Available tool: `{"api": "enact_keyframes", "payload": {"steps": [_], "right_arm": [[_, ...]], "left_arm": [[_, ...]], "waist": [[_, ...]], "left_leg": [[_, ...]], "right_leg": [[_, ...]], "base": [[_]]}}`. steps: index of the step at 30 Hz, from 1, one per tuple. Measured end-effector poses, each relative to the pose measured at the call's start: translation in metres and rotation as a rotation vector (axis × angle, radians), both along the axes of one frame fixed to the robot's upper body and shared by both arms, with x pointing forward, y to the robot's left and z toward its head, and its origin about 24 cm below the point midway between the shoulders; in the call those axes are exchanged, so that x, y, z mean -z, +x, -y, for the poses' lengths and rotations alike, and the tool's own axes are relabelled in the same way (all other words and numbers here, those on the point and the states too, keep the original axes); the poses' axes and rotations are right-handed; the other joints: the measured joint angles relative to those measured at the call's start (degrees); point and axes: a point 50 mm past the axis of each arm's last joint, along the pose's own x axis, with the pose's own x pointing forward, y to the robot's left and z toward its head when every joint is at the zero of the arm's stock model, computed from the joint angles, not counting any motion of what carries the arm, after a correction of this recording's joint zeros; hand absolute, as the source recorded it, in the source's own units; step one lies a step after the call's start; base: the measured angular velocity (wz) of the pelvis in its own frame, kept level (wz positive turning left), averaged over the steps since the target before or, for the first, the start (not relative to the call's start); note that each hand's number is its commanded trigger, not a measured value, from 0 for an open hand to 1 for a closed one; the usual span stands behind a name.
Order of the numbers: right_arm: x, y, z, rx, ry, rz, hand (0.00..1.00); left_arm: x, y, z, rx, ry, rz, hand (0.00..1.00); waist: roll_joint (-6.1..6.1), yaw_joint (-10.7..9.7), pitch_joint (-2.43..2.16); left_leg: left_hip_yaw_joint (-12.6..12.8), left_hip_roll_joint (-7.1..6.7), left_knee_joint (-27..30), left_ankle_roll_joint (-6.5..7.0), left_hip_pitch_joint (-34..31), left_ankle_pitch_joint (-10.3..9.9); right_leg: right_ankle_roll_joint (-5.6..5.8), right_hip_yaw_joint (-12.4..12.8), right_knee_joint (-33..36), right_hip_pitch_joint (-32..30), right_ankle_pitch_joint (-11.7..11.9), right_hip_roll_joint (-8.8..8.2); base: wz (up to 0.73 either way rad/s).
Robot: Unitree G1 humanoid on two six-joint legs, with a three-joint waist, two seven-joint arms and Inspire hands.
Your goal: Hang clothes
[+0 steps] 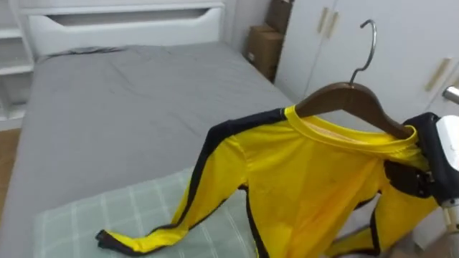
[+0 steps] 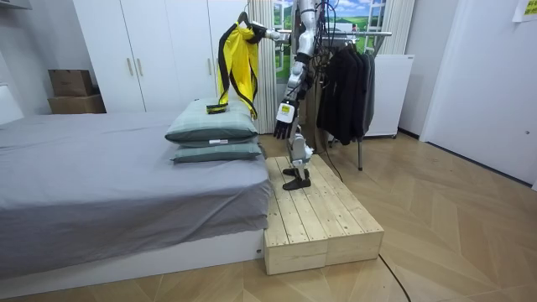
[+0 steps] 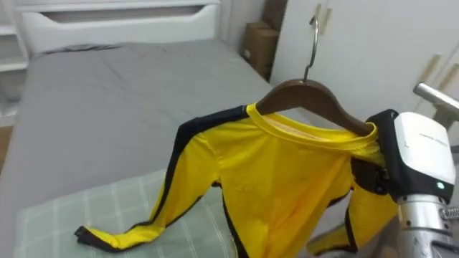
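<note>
At the right edge of the left eye view your right hand (image 1: 414,179) is closed on the end of the wooden hanger (image 1: 344,100) — the yellow shirt (image 1: 308,186) hangs from it across the lower middle, one sleeve trailing onto the green pillow (image 1: 86,211) at lower left. Right eye view: same grip, at right of centre. Room view, upper middle — you stand on the wooden platform (image 2: 315,210) beside the bed (image 2: 101,168), shirt held high, left hand (image 2: 284,122) hanging low, fingers loose.
</note>
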Motion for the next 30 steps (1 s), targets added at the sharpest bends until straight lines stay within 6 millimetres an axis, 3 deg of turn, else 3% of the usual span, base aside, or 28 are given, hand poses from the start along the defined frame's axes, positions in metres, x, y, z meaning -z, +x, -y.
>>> {"api": "enact_keyframes", "payload": {"steps": [1, 5, 8, 11, 13, 14, 15, 16, 17, 19, 20, 22, 23, 25, 26, 27, 28, 30], "right_arm": [[0.002, -0.001, 0.000, 0.000, 0.000, -0.010, 1.00], [0.009, -0.007, 0.002, 0.010, -0.003, -0.047, 1.00], [0.008, -0.009, 0.001, 0.004, -0.002, -0.065, 1.00], [0.007, -0.015, -0.001, -0.008, -0.006, -0.068, 1.00], [0.010, -0.017, -0.005, -0.027, 0.007, -0.087, 1.00], [0.011, -0.017, -0.005, -0.030, 0.011, -0.093, 1.00], [0.012, -0.017, -0.007, -0.037, 0.013, -0.100, 1.00], [0.012, -0.017, -0.007, -0.043, 0.012, -0.098, 1.00], [0.012, -0.017, -0.007, -0.045, 0.013, -0.098, 1.00], [0.014, -0.016, -0.012, -0.067, 0.032, -0.104, 1.00], [0.015, -0.016, -0.014, -0.075, 0.035, -0.107, 1.00], [0.015, -0.013, -0.019, -0.097, 0.041, -0.109, 1.00], [0.015, -0.012, -0.021, -0.106, 0.038, -0.108, 1.00], [0.011, -0.006, -0.025, -0.121, 0.038, -0.096, 1.00], [0.010, -0.005, -0.026, -0.122, 0.041, -0.093, 1.00], [0.010, -0.002, -0.028, -0.119, 0.044, -0.097, 1.00], [0.012, -0.002, -0.030, -0.121, 0.047, -0.105, 1.00], [0.013, -0.002, -0.030, -0.122, 0.048, -0.112, 1.00]], "left_arm": [[0.000, 0.003, 0.000, 0.014, 0.003, 0.001, 0.00], [-0.001, 0.012, 0.001, 0.075, 0.019, -0.007, 0.00], [-0.001, 0.013, 0.001, 0.093, 0.034, -0.014, 0.00], [-0.001, 0.013, -0.001, 0.097, 0.049, -0.017, 0.00], [-0.002, 0.010, -0.004, 0.075, 0.064, -0.019, 0.00], [-0.002, 0.011, -0.004, 0.073, 0.068, -0.016, 0.00], [-0.002, 0.012, -0.005, 0.064, 0.074, -0.008, 0.00], [-0.002, 0.011, -0.006, 0.049, 0.076, -0.006, 0.00], [-0.002, 0.010, -0.006, 0.041, 0.075, -0.008, 0.00], [-0.001, 0.000, -0.007, 0.006, 0.086, -0.039, 0.00], [-0.001, -0.003, -0.007, 0.001, 0.085, -0.049, 0.00], [0.003, -0.010, 0.001, -0.014, 0.068, -0.071, 0.00], [0.003, -0.012, 0.004, -0.017, 0.063, -0.077, 0.00], [0.007, -0.019, 0.015, -0.033, 0.036, -0.098, 0.00], [0.008, -0.019, 0.016, -0.035, 0.031, -0.097, 0.00], [0.008, -0.019, 0.019, -0.038, 0.025, -0.100, 0.00], [0.008, -0.016, 0.017, -0.041, 0.034, -0.107, 0.00], [0.008, -0.014, 0.017, -0.048, 0.036, -0.123, 0.00]], "waist": [[-0.07, -0.27, 0.21], [-0.25, -2.74, 0.27], [-0.11, -3.34, 0.20], [0.04, -3.07, 0.01], [0.38, -2.62, -0.05], [0.42, -2.31, -0.06], [0.49, -1.29, -0.02], [0.87, -0.52, 0.06], [0.99, 0.00, 0.08], [0.68, 2.01, 0.22], [0.55, 2.36, 0.18], [0.52, 3.74, 0.25], [0.54, 3.94, 0.26], [1.18, 5.44, 0.17], [1.25, 5.51, 0.22], [1.83, 5.64, -0.17], [1.11, 4.65, -0.10], [0.34, 4.72, 0.13]], "left_leg": [[1.12, 0.13, -0.10, -0.18, 0.45, -0.24], [2.44, 0.23, -0.45, -0.56, 1.20, -0.64], [4.57, 1.12, 0.76, -1.20, 1.46, -1.60], [6.79, 2.85, 4.41, -2.23, 1.60, -2.31], [6.85, 5.15, 10.34, -3.38, 1.43, -3.25], [6.61, 5.95, 12.64, -3.55, 1.15, -3.35], [5.72, 7.61, 17.93, -3.58, 0.09, -3.35], [3.10, 9.01, 22.71, -3.59, -1.04, -3.32], [1.02, 9.15, 24.42, -3.61, -1.52, -3.23], [-8.44, 8.00, 28.91, -4.71, -3.24, -1.75], [-10.82, 7.35, 28.87, -4.94, -3.62, -2.11], [-19.95, 4.03, 22.73, -5.47, -5.36, -3.95], [-21.62, 3.55, 20.40, -5.51, -5.77, -3.93], [-29.35, 1.54, 10.26, -6.12, -6.51, -2.77], [-31.07, 1.23, 8.97, -6.99, -6.96, -1.07], [-31.56, 0.89, 8.44, -6.86, -7.00, 1.04], [-30.28, 0.86, 7.45, -6.34, -6.83, 1.11], [-27.15, 0.89, 6.74, -5.82, -6.69, 1.01]], "right_leg": [[-0.11, -0.19, 0.00, -0.06, 0.12, 0.05], [-0.07, 0.66, -0.03, -0.12, 0.10, 0.47], [-0.07, 3.00, 0.04, -0.70, 0.10, 1.61], [-0.46, 4.73, -0.13, -0.58, -0.04, 2.77], [-1.30, 6.51, 0.21, 0.19, -0.82, 3.64], [-1.58, 7.09, 0.42, 0.28, -1.12, 3.85], [-2.14, 8.63, 1.14, 0.19, -1.69, 4.31], [-2.59, 10.12, 2.07, 0.09, -2.37, 5.00], [-2.71, 11.60, 2.69, -0.03, -2.80, 5.51], [-3.47, 18.33, 4.44, 0.25, -3.66, 7.90], [-3.52, 19.98, 4.41, 0.29, -3.63, 8.56], [-3.47, 25.61, 3.92, -0.12, -2.52, 10.08], [-3.37, 27.13, 3.75, -0.28, -2.23, 10.42], [-2.56, 33.75, 2.64, -1.32, -0.64, 12.26], [-2.23, 34.96, 2.59, -2.00, -0.38, 12.64], [-1.64, 36.79, 2.36, -2.74, 0.07, 13.23], [-0.97, 37.57, 1.95, -3.22, 0.56, 13.28], [-0.54, 37.27, 0.22, -3.98, 2.36, 13.07]], "base": [[-0.56], [-0.24], [-0.39], [-0.42], [-0.54], [-0.74], [-0.88], [-0.93], [-1.04], [-1.23], [-1.26], [-1.24], [-1.41], [-1.54], [-1.46], [-1.04], [-0.86], [-0.80]]}}
